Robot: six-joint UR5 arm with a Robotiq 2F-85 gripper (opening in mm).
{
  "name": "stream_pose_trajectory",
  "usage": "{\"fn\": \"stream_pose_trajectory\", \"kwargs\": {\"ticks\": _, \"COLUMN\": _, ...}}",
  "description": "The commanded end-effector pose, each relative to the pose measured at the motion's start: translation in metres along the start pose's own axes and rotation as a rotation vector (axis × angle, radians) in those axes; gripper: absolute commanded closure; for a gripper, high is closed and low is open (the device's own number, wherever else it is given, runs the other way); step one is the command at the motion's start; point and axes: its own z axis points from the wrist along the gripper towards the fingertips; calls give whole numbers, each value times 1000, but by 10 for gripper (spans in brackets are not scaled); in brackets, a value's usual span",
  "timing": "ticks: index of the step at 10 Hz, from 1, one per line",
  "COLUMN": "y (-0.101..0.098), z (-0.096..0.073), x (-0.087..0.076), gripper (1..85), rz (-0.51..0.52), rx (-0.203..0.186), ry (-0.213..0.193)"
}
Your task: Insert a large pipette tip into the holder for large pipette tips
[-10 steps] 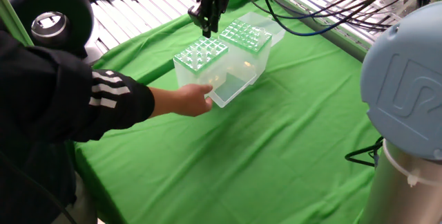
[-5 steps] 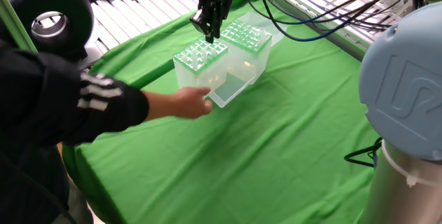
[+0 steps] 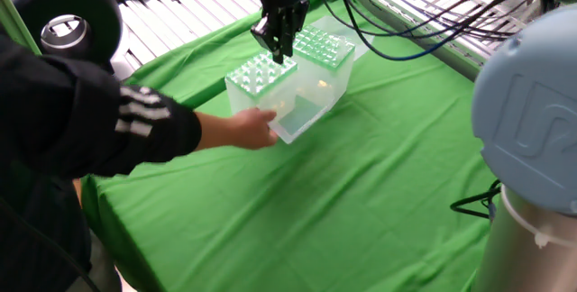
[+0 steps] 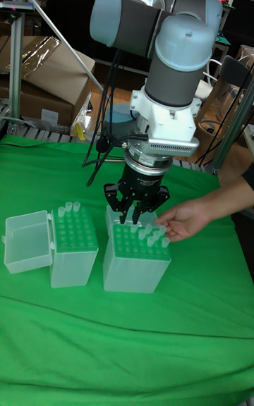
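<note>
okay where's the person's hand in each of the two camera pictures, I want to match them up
Fixed view: the person's hand sits left of centre, fingers on the near end of the front box.
Tall fixed view: the hand reaches in from the right edge at mid height, touching the right side of that box.
Shared landmark: the gripper hangs just above that same box in both views.

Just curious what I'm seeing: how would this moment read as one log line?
gripper: over green-topped holder | tip in jaws: cannot tell | person's hand: steadying holder | second tip box: alongside
</note>
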Motion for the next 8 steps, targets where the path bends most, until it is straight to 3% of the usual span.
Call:
{"fn": "stream_pose_trajectory", "kwargs": {"ticks": 1, "y": 8, "z": 12, "x": -1, "gripper": 563, "rz": 11, "rx": -11, "ry": -17}}
{"fn": "stream_pose_trajectory", "kwargs": {"ticks": 8, "y": 35, "z": 7, "x": 14, "gripper": 563, "rz": 45, "rx": -13, "ry": -1}}
